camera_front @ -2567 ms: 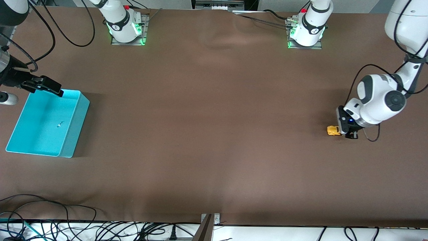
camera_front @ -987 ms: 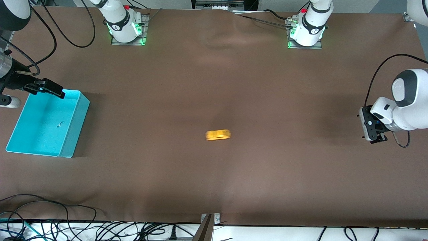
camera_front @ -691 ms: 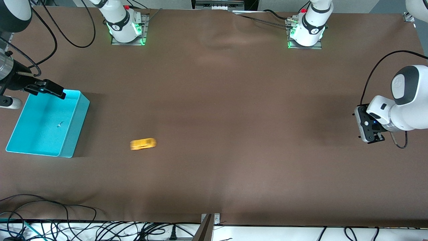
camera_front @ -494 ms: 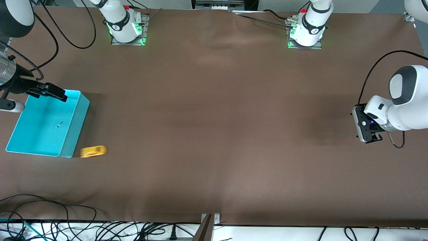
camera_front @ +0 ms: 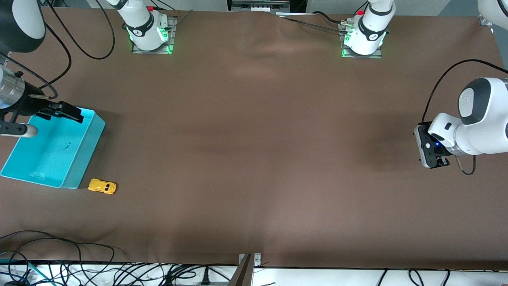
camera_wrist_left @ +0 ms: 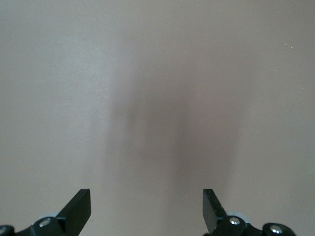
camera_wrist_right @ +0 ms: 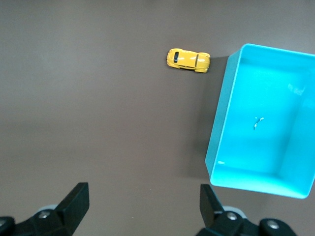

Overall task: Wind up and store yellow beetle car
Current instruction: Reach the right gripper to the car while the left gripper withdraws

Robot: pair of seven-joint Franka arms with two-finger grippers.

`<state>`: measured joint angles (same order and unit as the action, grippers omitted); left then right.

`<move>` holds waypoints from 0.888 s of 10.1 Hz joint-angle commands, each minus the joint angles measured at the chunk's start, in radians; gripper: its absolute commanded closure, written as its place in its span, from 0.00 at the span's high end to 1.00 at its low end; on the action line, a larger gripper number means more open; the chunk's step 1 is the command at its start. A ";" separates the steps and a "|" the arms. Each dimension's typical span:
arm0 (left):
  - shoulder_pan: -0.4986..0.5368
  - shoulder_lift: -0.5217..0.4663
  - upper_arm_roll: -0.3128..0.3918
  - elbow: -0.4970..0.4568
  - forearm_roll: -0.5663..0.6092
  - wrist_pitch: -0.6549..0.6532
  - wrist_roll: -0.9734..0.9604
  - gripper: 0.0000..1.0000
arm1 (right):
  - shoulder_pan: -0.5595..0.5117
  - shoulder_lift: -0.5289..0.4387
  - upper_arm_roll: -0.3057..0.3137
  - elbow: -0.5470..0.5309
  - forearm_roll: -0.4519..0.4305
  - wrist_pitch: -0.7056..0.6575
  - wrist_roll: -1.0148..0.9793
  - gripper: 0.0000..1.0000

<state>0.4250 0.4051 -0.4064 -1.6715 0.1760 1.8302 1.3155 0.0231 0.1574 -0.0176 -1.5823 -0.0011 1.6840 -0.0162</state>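
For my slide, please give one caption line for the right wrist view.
Open right claw above the table, with the yellow beetle car standing just outside a corner of the turquoise bin.

You see white arm shells with dark grey joint caps, black cables looping alongside, green-lit bases, and black left gripper (camera_front: 432,163) and right gripper (camera_front: 65,112) fingers.

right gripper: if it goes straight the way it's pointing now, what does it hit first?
Probably the bare table. The right gripper, open, points down at the table beside the turquoise bin; the yellow beetle car lies off that line by the bin's corner. Depth is unclear.
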 commanded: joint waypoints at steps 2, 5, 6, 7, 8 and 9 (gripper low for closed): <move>-0.003 -0.069 0.003 0.019 -0.020 -0.040 -0.131 1.00 | 0.006 0.102 0.004 0.030 0.001 0.074 -0.287 1.00; -0.005 -0.114 -0.018 0.097 -0.065 -0.155 -0.425 1.00 | 0.008 0.204 0.005 0.025 0.006 0.158 -0.599 1.00; -0.005 -0.114 -0.028 0.146 -0.088 -0.225 -0.534 1.00 | 0.005 0.243 0.005 0.025 0.012 0.196 -0.705 1.00; -0.005 -0.114 -0.040 0.194 -0.090 -0.294 -0.652 1.00 | 0.006 0.278 0.005 0.025 0.012 0.242 -0.784 1.00; -0.002 -0.114 -0.063 0.243 -0.098 -0.334 -0.721 1.00 | 0.006 0.315 0.005 0.027 0.010 0.275 -0.830 1.00; -0.005 -0.138 -0.058 0.266 -0.102 -0.356 -0.780 1.00 | 0.008 0.348 0.007 0.027 0.009 0.316 -0.872 1.00</move>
<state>0.4224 0.2823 -0.4612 -1.4622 0.0975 1.5273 0.6233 0.0303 0.4568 -0.0133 -1.5828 -0.0011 1.9669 -0.8149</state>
